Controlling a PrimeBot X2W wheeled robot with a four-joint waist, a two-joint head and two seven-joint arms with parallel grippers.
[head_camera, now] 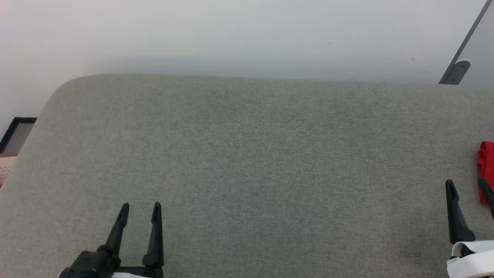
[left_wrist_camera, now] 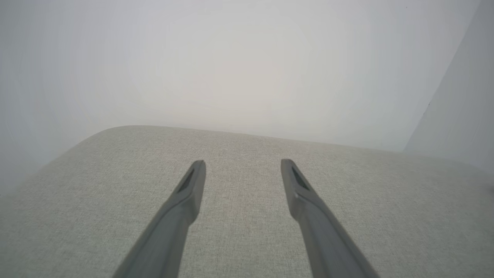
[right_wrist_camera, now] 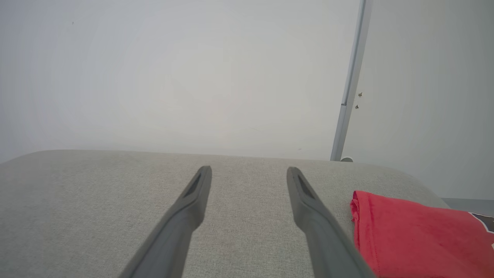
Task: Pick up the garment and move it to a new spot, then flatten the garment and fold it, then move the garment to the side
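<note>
The garment (head_camera: 486, 170) is a red cloth lying at the far right edge of the grey fabric surface (head_camera: 247, 162), cut off by the head view's border. In the right wrist view the garment (right_wrist_camera: 417, 239) lies flat just right of my right gripper (right_wrist_camera: 249, 173), with a dark patch at its far right edge. My right gripper (head_camera: 466, 184) stands open beside it with nothing between its fingers, one fingertip overlapping the cloth's edge in the head view. My left gripper (head_camera: 140, 209) is open over bare fabric at the lower left, and the left gripper (left_wrist_camera: 243, 166) holds nothing.
A white wall (head_camera: 247, 34) rises behind the surface's far edge. A grey metal post with a bracket (head_camera: 457, 71) stands at the back right. The surface's rounded back left corner (head_camera: 65, 87) drops off to a dark-framed object (head_camera: 15, 133) on the floor.
</note>
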